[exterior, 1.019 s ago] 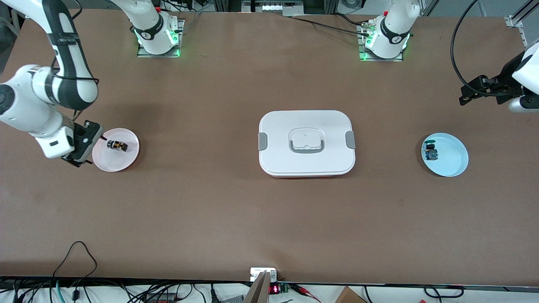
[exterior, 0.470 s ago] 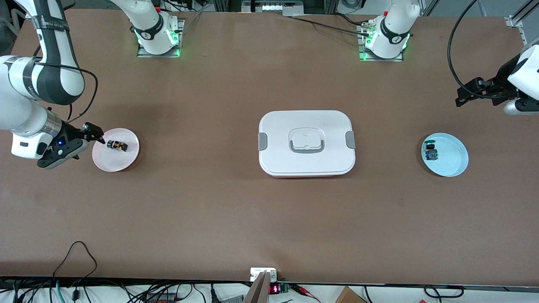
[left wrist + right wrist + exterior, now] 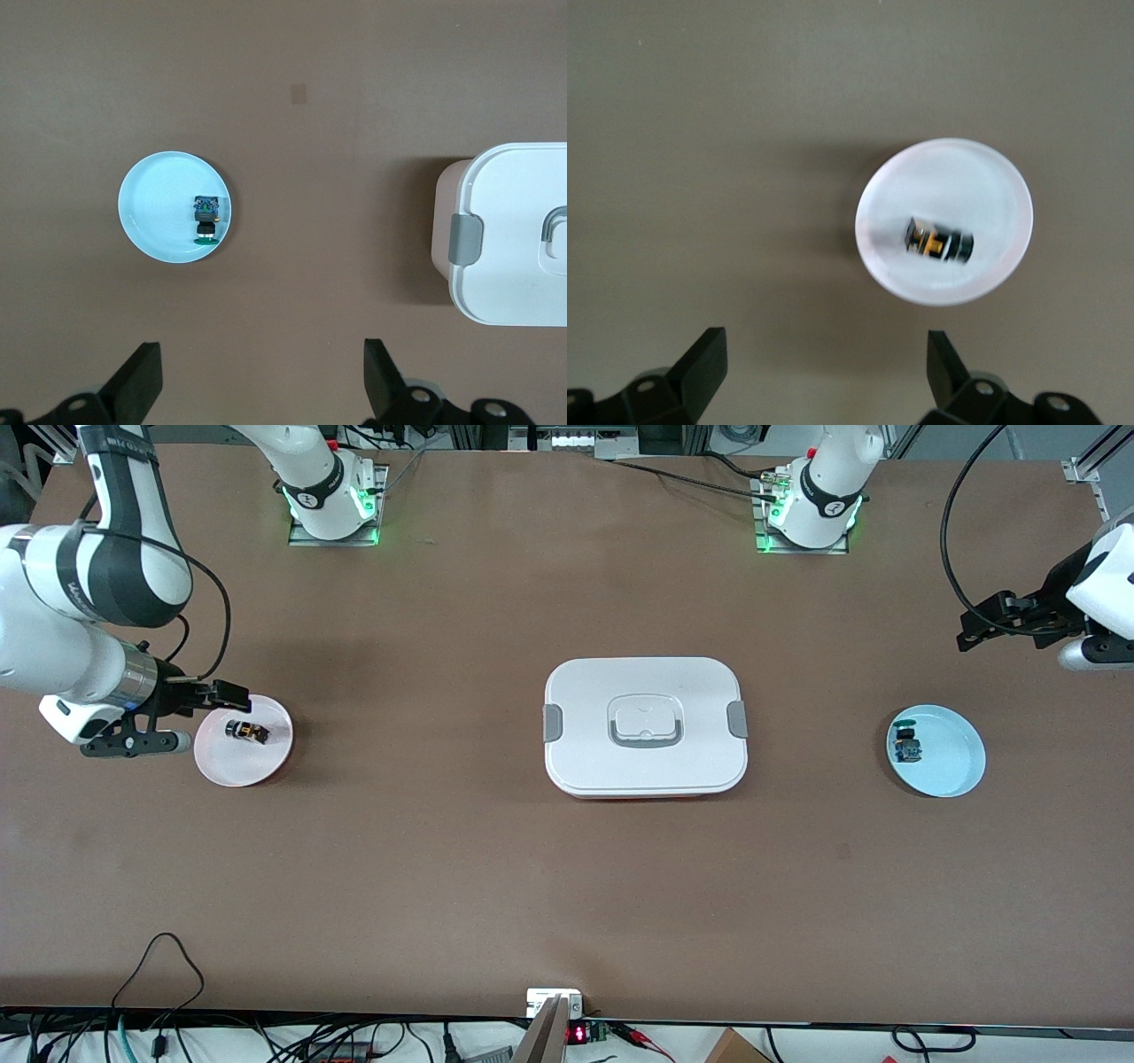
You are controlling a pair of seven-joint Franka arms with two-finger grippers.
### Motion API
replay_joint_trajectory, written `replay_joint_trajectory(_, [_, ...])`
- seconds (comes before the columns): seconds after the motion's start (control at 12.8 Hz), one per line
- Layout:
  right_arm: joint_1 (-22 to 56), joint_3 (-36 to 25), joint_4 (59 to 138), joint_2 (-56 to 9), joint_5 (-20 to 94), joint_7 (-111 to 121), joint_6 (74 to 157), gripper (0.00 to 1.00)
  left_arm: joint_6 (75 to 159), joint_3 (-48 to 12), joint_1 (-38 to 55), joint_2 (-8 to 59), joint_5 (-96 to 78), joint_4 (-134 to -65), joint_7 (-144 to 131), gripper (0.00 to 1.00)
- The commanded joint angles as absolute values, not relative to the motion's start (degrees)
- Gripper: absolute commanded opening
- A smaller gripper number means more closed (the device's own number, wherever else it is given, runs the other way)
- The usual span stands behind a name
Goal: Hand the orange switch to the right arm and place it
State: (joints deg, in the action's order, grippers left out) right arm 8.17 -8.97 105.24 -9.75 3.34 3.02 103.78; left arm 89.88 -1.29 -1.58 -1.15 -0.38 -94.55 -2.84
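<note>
A brown table (image 3: 443, 850) carries three things set in a row — a pink plate (image 3: 257, 766) toward the right arm's end, a white lidded box (image 3: 645, 757) with grey latches at the middle, and a pale blue plate (image 3: 952, 766) toward the left arm's end. All three stand well apart from one another — bare tabletop between them.

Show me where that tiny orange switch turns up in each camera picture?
Front view: orange switch lies on the pink plate at the right arm's end of the table.
Left wrist view: not in it.
Right wrist view: orange switch lies on the same pink plate.
Shared landmark: the pink plate.
</note>
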Motion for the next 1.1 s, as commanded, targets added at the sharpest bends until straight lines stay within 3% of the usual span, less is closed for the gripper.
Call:
replay_joint_trajectory(0.0, [8.09, -8.97, 95.14, -9.14, 1.59, 0.09, 90.58, 1.00, 88.86, -1.23, -1.41, -0.70, -1.14, -93.08, -2.99, 1.00])
replay_joint_trajectory(0.16, [8.09, -8.96, 88.71, -9.14, -0.70, 0.61, 85.09, 1.00, 88.86, -1.23, -1.41, -0.70, -1.14, -93.08, -2.90, 1.00])
replay_joint_trajectory(0.47, [5.11, -9.58, 84.29, -8.88, -0.36, -0.43, 85.26, 1.00, 88.86, -1.23, -1.41, -0.70, -1.23, -93.08, -2.90, 1.00])
replay_joint_trajectory(0.71, [4.04, -9.58, 86.21, -6.86, 0.00, 0.61, 86.21, 1.00, 88.86, -1.23, -1.49, -0.70, -1.23, -92.99, -2.81, 1.00])
replay_joint_trajectory(1.02, [4.13, -9.49, 95.88, -0.89, -0.35, 1.32, 92.46, 1.00, 88.86, -1.23, -1.49, -0.70, -1.23, -92.99, -2.81, 1.00])
